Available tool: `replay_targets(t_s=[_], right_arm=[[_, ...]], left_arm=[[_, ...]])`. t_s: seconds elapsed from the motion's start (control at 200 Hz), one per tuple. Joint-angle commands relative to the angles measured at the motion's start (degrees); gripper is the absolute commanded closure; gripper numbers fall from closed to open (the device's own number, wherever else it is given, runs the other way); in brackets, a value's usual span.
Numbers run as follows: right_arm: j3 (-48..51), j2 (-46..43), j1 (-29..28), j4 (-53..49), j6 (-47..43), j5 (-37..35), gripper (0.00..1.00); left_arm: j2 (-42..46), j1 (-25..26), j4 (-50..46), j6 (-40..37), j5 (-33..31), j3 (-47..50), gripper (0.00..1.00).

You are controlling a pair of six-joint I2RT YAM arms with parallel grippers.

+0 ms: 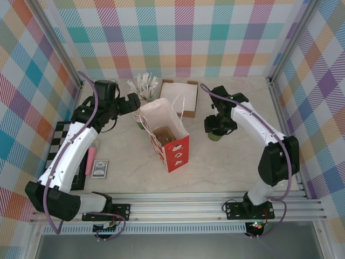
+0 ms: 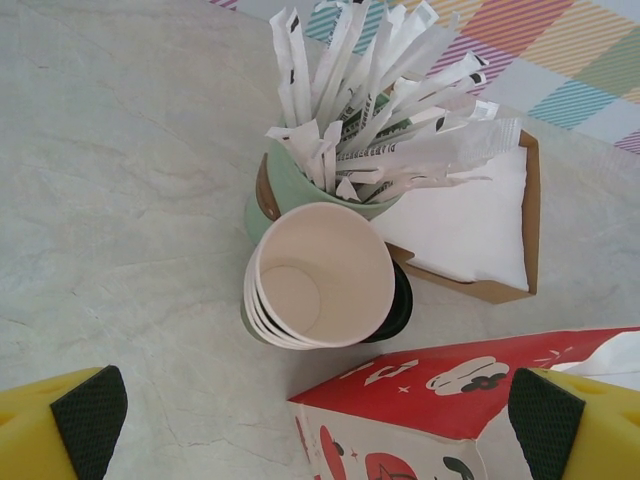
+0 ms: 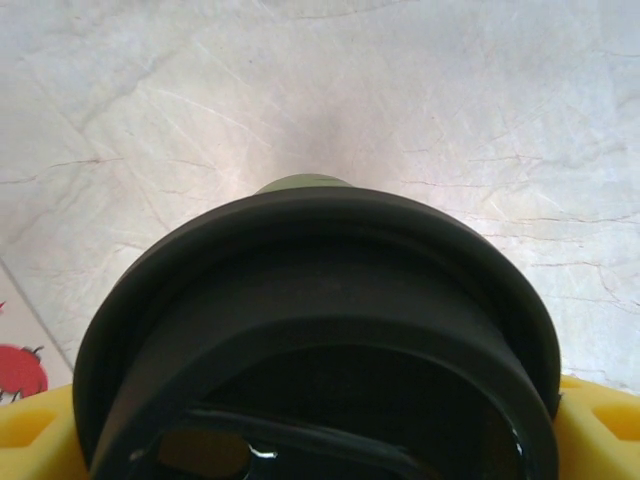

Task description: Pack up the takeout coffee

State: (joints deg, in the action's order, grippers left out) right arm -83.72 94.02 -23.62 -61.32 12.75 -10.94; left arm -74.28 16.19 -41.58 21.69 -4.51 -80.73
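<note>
Right side: I am straddling the takeout coffee (image 3: 318,290) with my right tool (image 3: 320,440). Its black lid is sitting directly between the yellow fingers (image 3: 30,445). I cannot tell whether I am pinching the cup or only bracketing it (the lid is hiding the pads). The red-and-white bag (image 1: 171,145) is standing open off this tool's left.

Left side: my left tool (image 2: 318,415) is hanging fully released above the stack of cream cups (image 2: 320,275), with the packet cup (image 2: 290,185) sitting just beyond.
</note>
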Motion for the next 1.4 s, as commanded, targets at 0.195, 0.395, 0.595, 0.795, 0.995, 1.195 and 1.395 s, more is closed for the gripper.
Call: replay_targets(t_s=[0.195, 0.395, 0.595, 0.795, 0.995, 1.195, 1.395], right_arm=[[-11.9, -8.5, -3.8, -12.8, -0.7, -2.6, 0.38], [-25.1, -8.0, -7.0, -19.4, -0.8, -6.8, 0.39], [-40.3, -5.5, -11.1, -20.0, -1.4, -11.3, 0.40], [-54.1, -0.4, -19.8, -17.1, -5.9, -17.3, 0.40], [-56.3, 0.7, -27.2, -7.6, -10.9, -19.1, 0.40], [-59.6, 3.9, -33.3, -6.1, -11.9, -15.2, 0.39], [-59.8, 8.2, -34.6, -8.4, -6.2, -11.7, 0.39]], left_arm=[[2.1, -0.8, -1.4, 2.2, 7.9, -3.1, 0.00], [4.7, 0.8, -7.4, 3.8, 8.8, -6.6, 0.00], [8.0, 7.2, -9.3, 1.8, 13.2, -7.4, 0.06], [10.3, 9.3, -6.3, 0.6, 17.5, -4.7, 0.21], [9.4, 9.3, -10.4, 1.1, 14.2, -4.1, 0.50], [9.8, 9.2, -10.6, 2.2, 15.4, -2.3, 0.71], [10.4, 9.3, -9.9, 3.0, 15.7, -0.9, 0.91]])
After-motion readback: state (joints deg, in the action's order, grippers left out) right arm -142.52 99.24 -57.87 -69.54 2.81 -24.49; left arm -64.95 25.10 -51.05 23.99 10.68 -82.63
